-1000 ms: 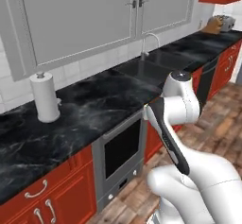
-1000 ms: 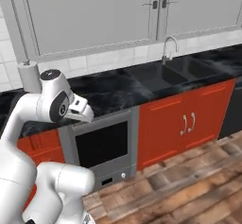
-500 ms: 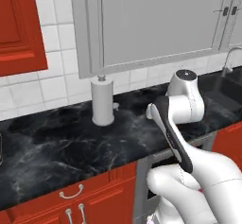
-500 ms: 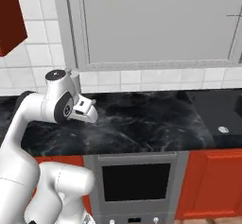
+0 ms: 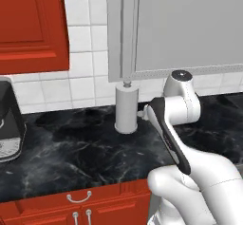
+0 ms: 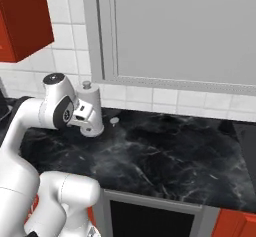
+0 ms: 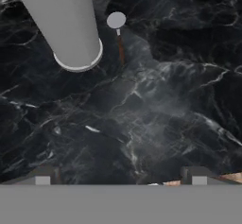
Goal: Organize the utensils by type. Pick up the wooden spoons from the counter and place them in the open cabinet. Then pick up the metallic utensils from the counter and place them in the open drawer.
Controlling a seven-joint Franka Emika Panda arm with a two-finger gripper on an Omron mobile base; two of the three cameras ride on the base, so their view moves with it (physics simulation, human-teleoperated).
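Observation:
One wooden spoon (image 7: 120,38) lies on the black counter (image 7: 156,100), with a pale round bowl and a thin brown handle. It rests just right of a white paper towel roll (image 7: 71,24). In the right base view its bowl (image 6: 114,121) shows beside that roll (image 6: 94,106). My gripper (image 7: 122,178) hovers over the counter short of the spoon, open, its dark fingertips (image 7: 45,176) wide apart with nothing between them. The second wooden spoon, the metal utensil, the open cabinet and the open drawer are out of view.
A black coffee machine (image 5: 7,124) stands at the counter's left end. A shut red wall cabinet (image 5: 28,24) and a shut grey one (image 5: 190,24) hang above. Red fronts with silver handles (image 5: 78,198) sit below the counter; an oven front (image 6: 150,216) shows lower right.
The base has driven left along the counter, so both base views shifted: the sink slid out, the paper towel roll came to the middle and the coffee machine came in.

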